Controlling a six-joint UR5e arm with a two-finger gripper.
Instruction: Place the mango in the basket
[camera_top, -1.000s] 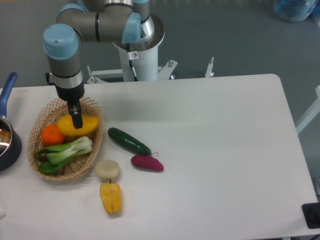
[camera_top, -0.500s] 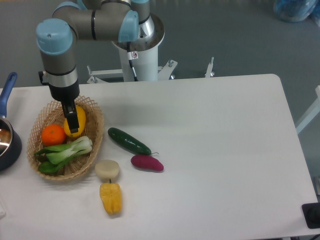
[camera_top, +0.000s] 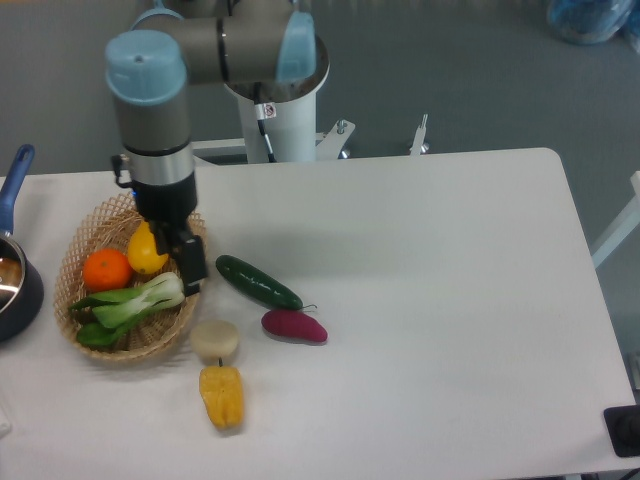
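Observation:
The yellow mango (camera_top: 146, 252) lies in the light tan wicker basket (camera_top: 97, 340) at the table's left, next to a round orange fruit (camera_top: 106, 270) and leafy greens (camera_top: 130, 304). My gripper (camera_top: 190, 263) hangs over the basket's right rim, to the right of the mango and apart from it. Its dark fingers (camera_top: 192, 259) point down and hold nothing; the gap between them does not show clearly.
A dark pot with a blue handle (camera_top: 14, 185) stands at the far left edge. A green cucumber (camera_top: 258, 283), a purple sweet potato (camera_top: 294, 326), a pale round vegetable (camera_top: 215, 340) and a yellow-orange pepper (camera_top: 222, 396) lie right of and below the basket.
My gripper let go of the mango inside the basket and moved right, over the basket's right rim. The mango turned from lying flat to a more upright pose and stays in the basket.

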